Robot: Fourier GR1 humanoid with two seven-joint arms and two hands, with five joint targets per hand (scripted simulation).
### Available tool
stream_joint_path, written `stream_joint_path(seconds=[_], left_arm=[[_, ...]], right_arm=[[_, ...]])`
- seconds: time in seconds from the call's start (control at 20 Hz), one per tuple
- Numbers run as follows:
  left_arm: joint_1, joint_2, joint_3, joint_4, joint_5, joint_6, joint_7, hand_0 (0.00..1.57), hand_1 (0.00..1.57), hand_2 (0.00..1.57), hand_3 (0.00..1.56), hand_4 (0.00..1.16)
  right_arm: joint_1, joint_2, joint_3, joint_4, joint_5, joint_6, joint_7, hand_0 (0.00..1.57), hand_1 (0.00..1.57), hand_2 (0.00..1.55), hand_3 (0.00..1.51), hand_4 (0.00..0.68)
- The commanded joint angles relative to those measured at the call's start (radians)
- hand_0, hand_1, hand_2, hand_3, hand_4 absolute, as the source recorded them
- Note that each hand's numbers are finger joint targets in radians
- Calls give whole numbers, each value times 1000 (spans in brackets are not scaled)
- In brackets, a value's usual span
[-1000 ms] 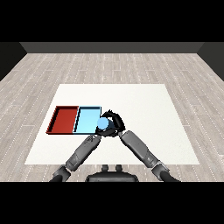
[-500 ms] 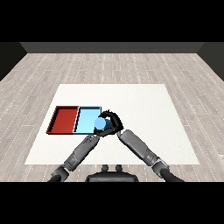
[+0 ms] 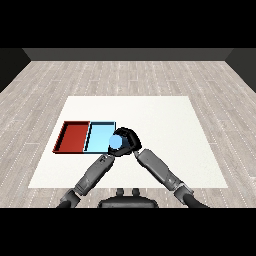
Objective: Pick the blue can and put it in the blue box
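Your right robot hand point(image 3: 128, 139) is curled round the blue can point(image 3: 115, 143), holding it at the right edge of the light blue tray point(image 3: 98, 136). Your left robot hand point(image 3: 108, 156) sits just below the can; you cannot tell how its fingers stand. The red tray point(image 3: 73, 136) lies beside it on the table point(image 3: 165, 120).

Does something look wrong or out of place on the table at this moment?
Nothing stands out. The right hand is curled round the blue can at the light blue tray's right edge. The red tray lies straight beside it. Nothing is spilled or tipped over.
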Motion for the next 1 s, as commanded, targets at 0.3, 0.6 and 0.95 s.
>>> stream_joint_path(seconds=[0.3,0.6,0.95], left_arm=[[-12,-21,19,30,79,-20,15,1571,1571,1516,1448,1097],[-118,-22,6,125,146,-1,-9,1571,1571,1516,1448,1097],[-37,-22,8,67,70,6,-6,1571,1571,1571,1498,1137]], right_arm=[[33,20,-48,37,-92,83,-19,535,535,551,0,0],[0,21,7,-23,-98,-26,37,0,0,0,0,0],[33,-3,-142,-23,-58,110,71,0,0,0,0,0]])
